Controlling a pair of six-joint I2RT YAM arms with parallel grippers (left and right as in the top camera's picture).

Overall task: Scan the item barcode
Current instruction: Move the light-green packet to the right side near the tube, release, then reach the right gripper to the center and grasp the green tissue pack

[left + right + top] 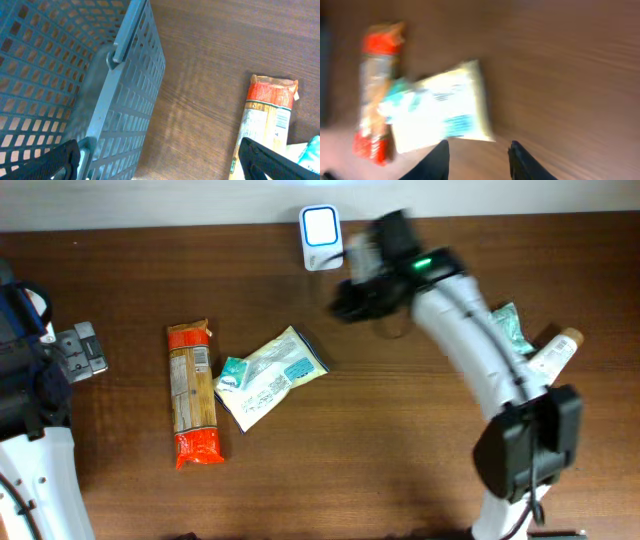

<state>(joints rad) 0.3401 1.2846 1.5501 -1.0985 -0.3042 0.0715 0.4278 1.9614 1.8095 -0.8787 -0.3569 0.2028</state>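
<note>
**Cream pouch flat on the wood, both grippers empty**

Blue mesh basket [60, 75] stood at the far left. The left gripper [155, 150] hung beside it with its fingers spread wide and nothing between them. Next came the pasta [192, 393], lying lengthwise. The pouch [272, 376] lay tilted just right of it near the table's middle, its left corner at the pasta's edge; whether it touched or overlapped was unclear. The scanner [320, 225] sat at the back edge, well apart from the pouch. The right gripper [479, 160] was just right of the scanner, its fingers apart and holding nothing. Farther right lay a teal packet [510, 328] and a bottle [556, 352].

The pouch seemed the likeliest item for scanning, though that was only a guess. It was cream-white with a blue panel, thin and soft-looking, with another small teal packet lying on its left end. No barcode could be made out, and the right wrist view was blurred.

Several things could go wrong. A flat film pouch gives fingers little edge, so a pinch could slip. Lifting it could drag the pasta along. If the code faced down, or the film crinkled or glared, the scan could fail.
</note>
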